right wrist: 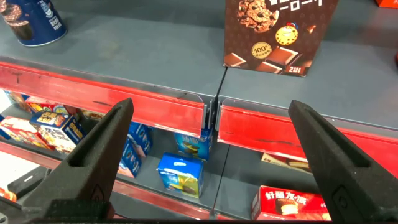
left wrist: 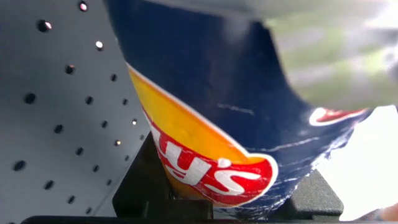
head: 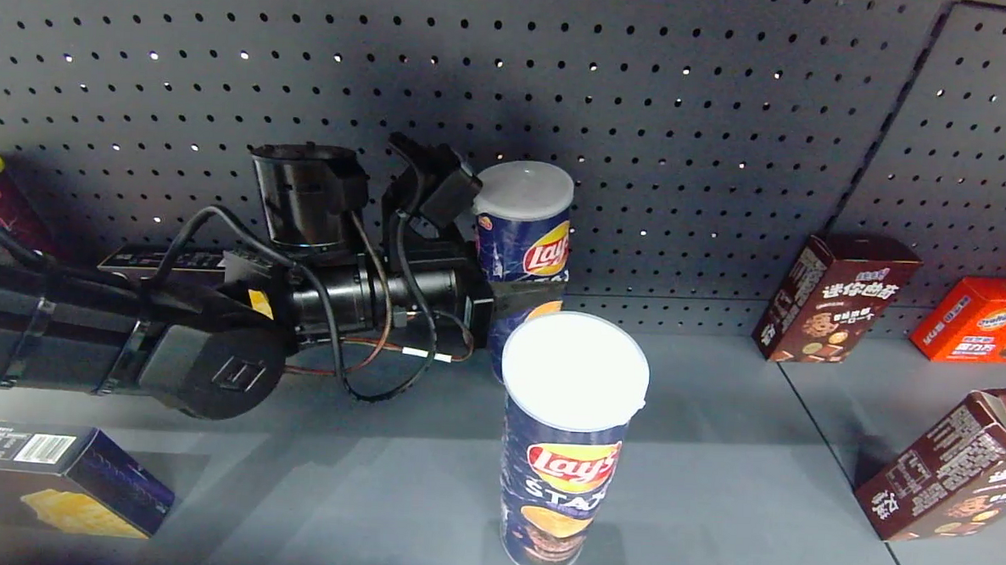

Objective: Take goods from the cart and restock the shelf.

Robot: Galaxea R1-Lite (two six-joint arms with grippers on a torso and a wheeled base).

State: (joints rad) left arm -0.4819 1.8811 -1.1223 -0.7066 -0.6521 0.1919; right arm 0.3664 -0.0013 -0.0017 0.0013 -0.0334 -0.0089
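Left tool (head: 515, 298): clamped on the mid-body of a chip can (head: 524, 232), which is upright at the far side of the shelf (head: 715, 479), against the pegboard (head: 689, 112).
Can: probably light; a stiff but crushable tube with a smooth skin, so hold it gently at the middle.
Label: red-and-yellow logo on dark blue.
Second chip can (head: 568, 455): upright, just nearer.
Right tool (right wrist: 210, 106): spread wide, empty, before a brown biscuit box (right wrist: 280, 34).

Blue cans (head: 524, 232) (head: 564, 480) 2, brown boxes (head: 825, 301) (head: 953, 472) 2, red box (head: 985, 320) 1, blue box (head: 61, 480) 1.
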